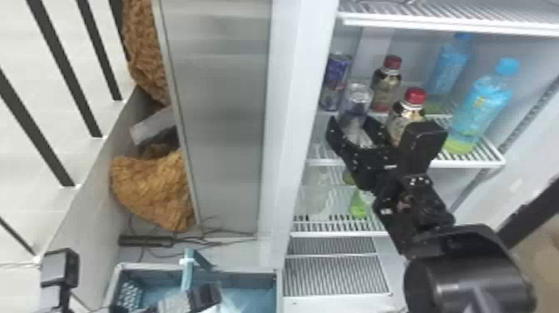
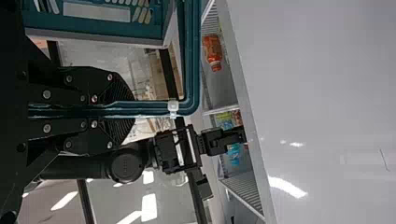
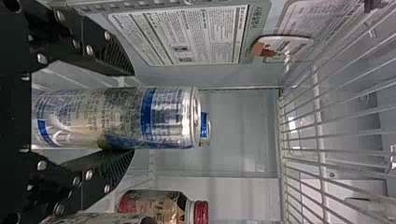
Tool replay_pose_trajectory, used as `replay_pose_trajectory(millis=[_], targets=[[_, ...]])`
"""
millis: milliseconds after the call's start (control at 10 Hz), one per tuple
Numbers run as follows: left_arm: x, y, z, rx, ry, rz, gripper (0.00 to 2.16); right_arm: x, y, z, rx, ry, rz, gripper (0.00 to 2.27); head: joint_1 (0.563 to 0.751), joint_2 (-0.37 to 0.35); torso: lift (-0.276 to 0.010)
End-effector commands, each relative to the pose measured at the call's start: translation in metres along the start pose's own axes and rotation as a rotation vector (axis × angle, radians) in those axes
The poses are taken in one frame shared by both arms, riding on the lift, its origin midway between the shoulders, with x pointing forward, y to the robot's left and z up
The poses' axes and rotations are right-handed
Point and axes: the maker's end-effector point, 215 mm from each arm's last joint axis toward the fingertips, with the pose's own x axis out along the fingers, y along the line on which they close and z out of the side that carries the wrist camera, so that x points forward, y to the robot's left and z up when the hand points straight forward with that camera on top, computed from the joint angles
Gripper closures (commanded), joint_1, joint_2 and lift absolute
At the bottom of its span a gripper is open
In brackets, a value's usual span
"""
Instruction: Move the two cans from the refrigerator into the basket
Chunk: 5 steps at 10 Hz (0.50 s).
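Two transfers left, seemingly none done: front can (image 1: 357,100) and rear can (image 1: 336,79) on shelf (image 1: 470,163). Right pincer (image 3: 134,112) open around front can; left pincer (image 2: 134,108) gripping basket handle (image 2: 190,56).

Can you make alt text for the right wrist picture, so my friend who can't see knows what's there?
The robot's right hand has its two black fingers spread on either side of a silver-and-blue drink can inside the refrigerator. Another can peeks out behind it, a red-capped bottle is nearby, and a wire shelf is above.
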Motion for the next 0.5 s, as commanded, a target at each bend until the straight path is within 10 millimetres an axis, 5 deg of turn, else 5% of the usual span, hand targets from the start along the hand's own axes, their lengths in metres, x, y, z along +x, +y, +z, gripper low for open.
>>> replay_pose_trajectory(millis=[0, 100, 400], targets=[[0.001, 0.000, 0.000, 0.002, 0.003, 0.000, 1.19, -0.002, -0.002, -0.001, 0.000, 0.002, -0.007, 1.11, 0.695, -0.109, -0.031], [0.001, -0.001, 0.000, 0.002, 0.005, -0.001, 1.19, -0.005, -0.005, 0.004, -0.015, 0.001, -0.025, 1.29, 0.695, -0.110, -0.031], [0.001, 0.000, 0.000, 0.003, 0.005, 0.000, 1.19, -0.010, -0.006, 0.010, -0.032, -0.007, -0.034, 1.28, 0.695, -0.120, -0.031]])
